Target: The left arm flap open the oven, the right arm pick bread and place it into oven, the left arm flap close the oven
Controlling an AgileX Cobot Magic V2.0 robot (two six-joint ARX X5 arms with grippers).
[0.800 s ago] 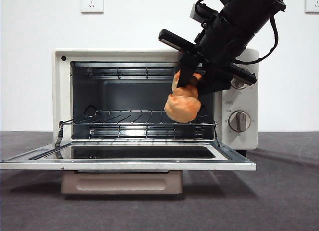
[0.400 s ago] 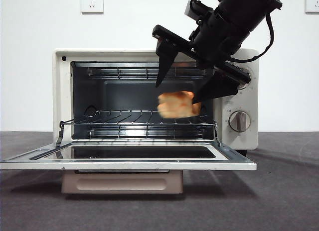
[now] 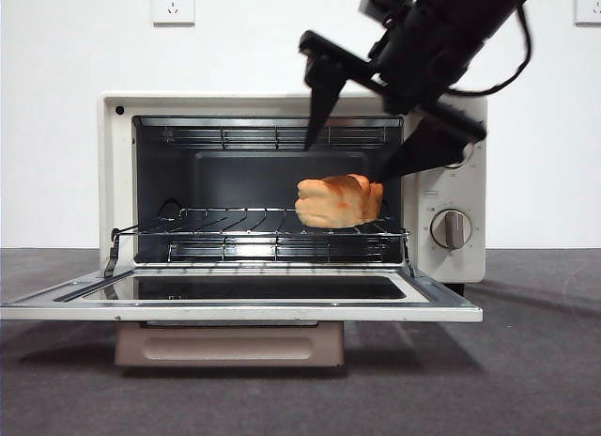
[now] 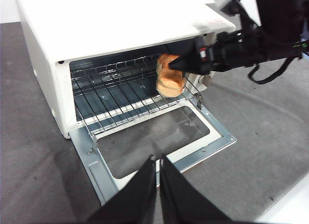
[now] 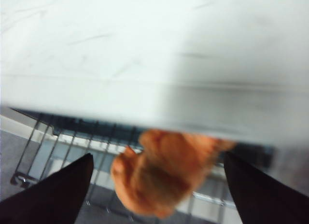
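The cream-white oven (image 3: 451,126) stands with its glass door (image 3: 239,300) flapped down flat. The orange-brown bread (image 3: 338,201) lies on the wire rack (image 3: 216,231) at the right of the cavity; it also shows in the left wrist view (image 4: 168,80) and the right wrist view (image 5: 161,172). My right gripper (image 3: 362,145) hangs open just above the bread, its fingers (image 3: 319,107) spread and clear of it. My left gripper (image 4: 157,161) is shut and empty, held off in front of the open door (image 4: 159,134).
The oven's two beige knobs (image 3: 451,228) sit on its right panel, behind the right arm. The dark grey table (image 3: 535,361) spreads around the oven. A white wall with sockets (image 3: 173,3) stands behind.
The right gripper opened and let the bread go; the bread dropped onto the wire rack and lies still. The right gripper has risen slightly. The door has not moved.
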